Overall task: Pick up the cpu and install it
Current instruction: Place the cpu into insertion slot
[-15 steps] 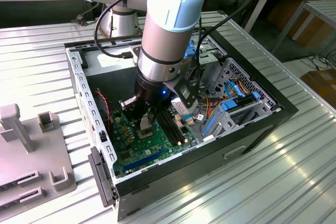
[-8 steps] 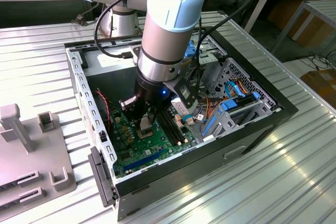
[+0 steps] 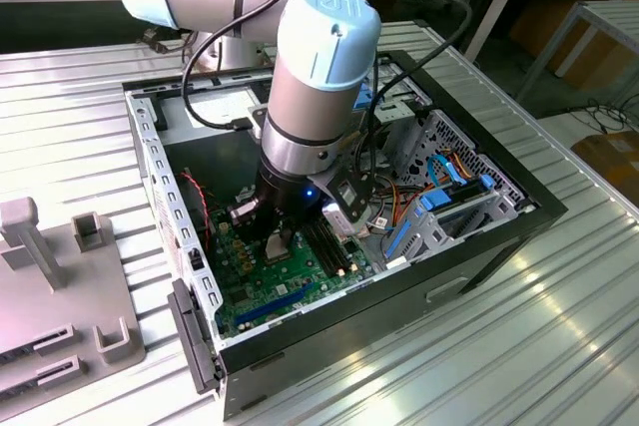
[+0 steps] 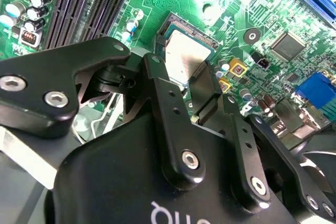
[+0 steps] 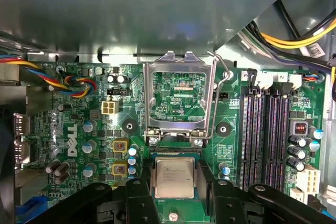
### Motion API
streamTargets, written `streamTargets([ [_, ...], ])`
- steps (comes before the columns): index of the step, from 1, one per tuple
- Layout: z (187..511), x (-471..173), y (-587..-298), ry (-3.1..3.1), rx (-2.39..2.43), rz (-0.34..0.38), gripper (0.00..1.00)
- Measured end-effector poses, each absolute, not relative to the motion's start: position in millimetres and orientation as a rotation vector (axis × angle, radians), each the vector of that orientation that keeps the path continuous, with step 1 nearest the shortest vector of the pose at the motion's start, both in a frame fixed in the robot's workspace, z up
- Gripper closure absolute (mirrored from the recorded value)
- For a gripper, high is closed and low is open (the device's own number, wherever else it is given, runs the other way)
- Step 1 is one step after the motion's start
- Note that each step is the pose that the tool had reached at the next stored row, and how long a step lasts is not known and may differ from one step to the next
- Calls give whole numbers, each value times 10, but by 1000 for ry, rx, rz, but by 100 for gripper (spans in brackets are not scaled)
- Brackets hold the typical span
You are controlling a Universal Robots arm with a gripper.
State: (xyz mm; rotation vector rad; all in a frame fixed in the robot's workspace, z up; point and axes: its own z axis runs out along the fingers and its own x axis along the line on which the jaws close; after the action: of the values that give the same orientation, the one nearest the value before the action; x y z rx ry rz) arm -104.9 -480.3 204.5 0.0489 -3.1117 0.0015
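Observation:
The cpu [image 5: 174, 177] [image 4: 182, 52], a small square chip with a dull silver top, lies flat between the gripper's two black fingers [image 5: 140, 195]. It sits low over the socket on the green motherboard [image 5: 68, 145] [image 3: 272, 291]. The gripper [image 5: 174, 184] [image 4: 181, 80] [image 3: 275, 241] reaches down into the open computer case, and its fingers press on two opposite sides of the chip. Just beyond the chip, the socket's metal load frame [image 5: 178, 66] stands flipped open, with its wire lever [image 5: 224, 90] swung out beside it.
Long black memory slots [image 5: 265, 135] [image 4: 89, 3] run beside the socket. Coloured cables [image 5: 63, 80] and capacitors crowd the board. The case walls [image 3: 150, 147] and a drive cage with blue parts [image 3: 449, 197] hem in the arm. A grey fixture [image 3: 40, 276] stands on the exterior view's left.

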Motion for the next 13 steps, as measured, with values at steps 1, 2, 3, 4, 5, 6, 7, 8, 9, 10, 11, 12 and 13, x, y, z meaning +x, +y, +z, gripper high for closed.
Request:
streamTargets([
  [1, 2042, -1049, -4803, -3112, 49, 2, 56],
  [2, 2036, -1049, -4803, -3112, 49, 1, 56],
  [3, 2033, -1048, -4803, -3112, 49, 1, 56],
  [4, 2027, -1048, -4803, -3112, 49, 1, 56],
  [5, 2022, -1048, -4803, -3112, 49, 1, 56],
  [6, 2021, -1049, -4804, -3112, 49, 2, 56],
  [7, 2018, -1049, -4804, -3112, 49, 2, 56],
  [8, 2015, -1049, -4804, -3112, 49, 1, 56],
  [9, 2012, -1049, -4804, -3112, 49, 2, 56],
  [10, 2007, -1048, -4804, -3112, 49, 2, 56],
  [11, 2004, -1048, -4804, -3112, 49, 2, 56],
  [12, 2000, -1049, -4804, -3112, 49, 2, 56],
  [13, 1997, -1048, -4804, -3112, 49, 2, 56],
])
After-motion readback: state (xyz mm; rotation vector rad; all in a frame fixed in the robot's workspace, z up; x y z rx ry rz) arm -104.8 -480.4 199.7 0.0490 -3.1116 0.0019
